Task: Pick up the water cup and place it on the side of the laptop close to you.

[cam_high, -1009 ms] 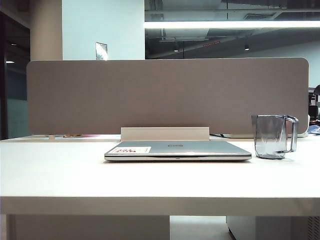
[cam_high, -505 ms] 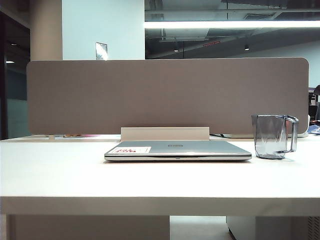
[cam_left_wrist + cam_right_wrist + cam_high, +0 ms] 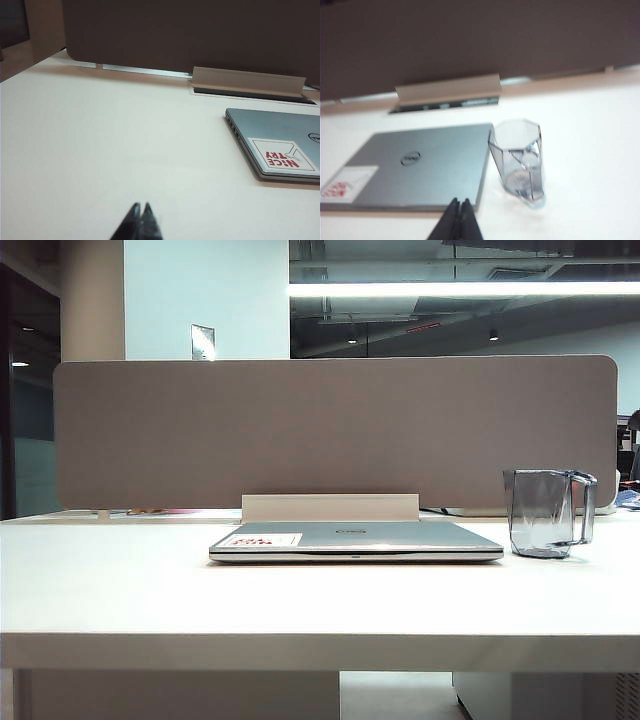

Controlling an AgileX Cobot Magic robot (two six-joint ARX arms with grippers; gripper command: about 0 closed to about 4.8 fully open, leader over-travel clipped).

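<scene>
The water cup (image 3: 545,512) stood upright on the counter (image 3: 300,600) just right of the closed laptop (image 3: 355,540) — a white block (image 3: 330,507) and grey partition (image 3: 335,430) behind. The left gripper (image 3: 140,210) and right gripper (image 3: 459,204) hovered clenched, empty.

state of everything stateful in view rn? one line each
laptop: lid closed, flat on the table.
water cup: upright, empty, on the table right of the laptop, not held.
left gripper: shut, holding nothing, over bare table.
right gripper: shut, holding nothing, near the laptop's front edge, short of the cup.
</scene>
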